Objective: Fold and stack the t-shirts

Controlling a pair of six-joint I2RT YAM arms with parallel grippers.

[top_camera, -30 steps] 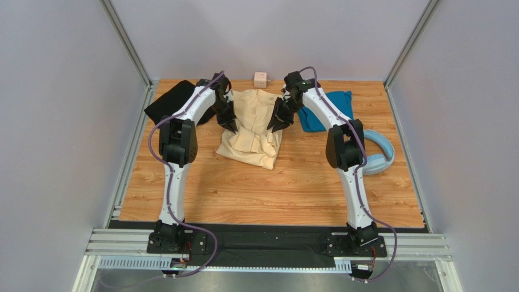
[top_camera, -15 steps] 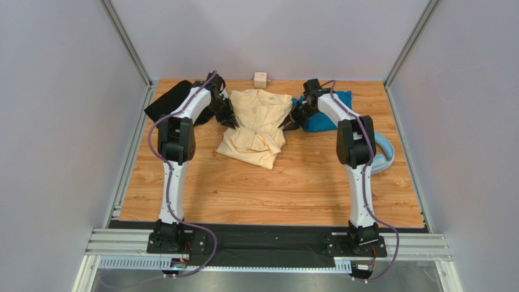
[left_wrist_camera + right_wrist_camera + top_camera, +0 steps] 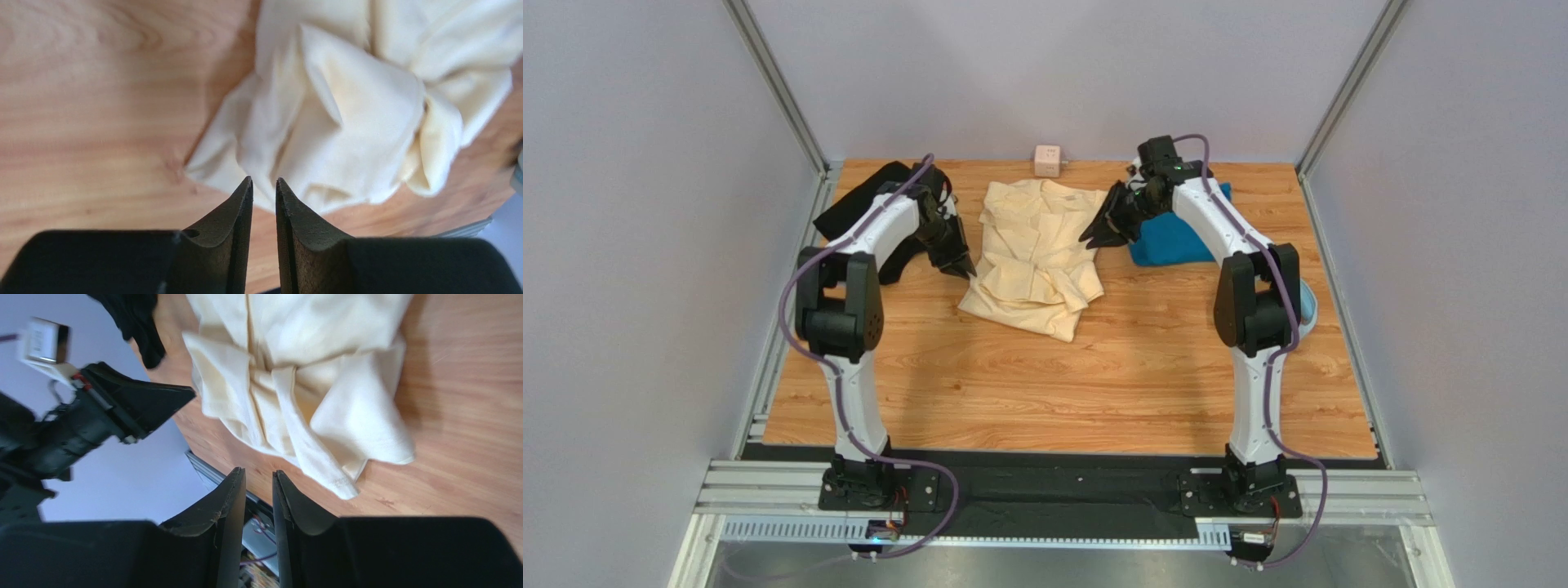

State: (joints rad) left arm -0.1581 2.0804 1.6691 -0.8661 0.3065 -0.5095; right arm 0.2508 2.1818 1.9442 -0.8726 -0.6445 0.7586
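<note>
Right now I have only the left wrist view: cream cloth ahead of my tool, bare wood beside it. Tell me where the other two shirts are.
Observer: The black t-shirt lies crumpled at the far left, to the left of the left tool.
Operator: Now give me the teal one.
Observer: The teal t-shirt lies at the far right, to the right of the cream t-shirt, so the three are not stacked.
Operator: Report the right tool.
Observer: The right tool hangs at the cream t-shirt's right edge, jaws a slit apart with nothing between them.
</note>
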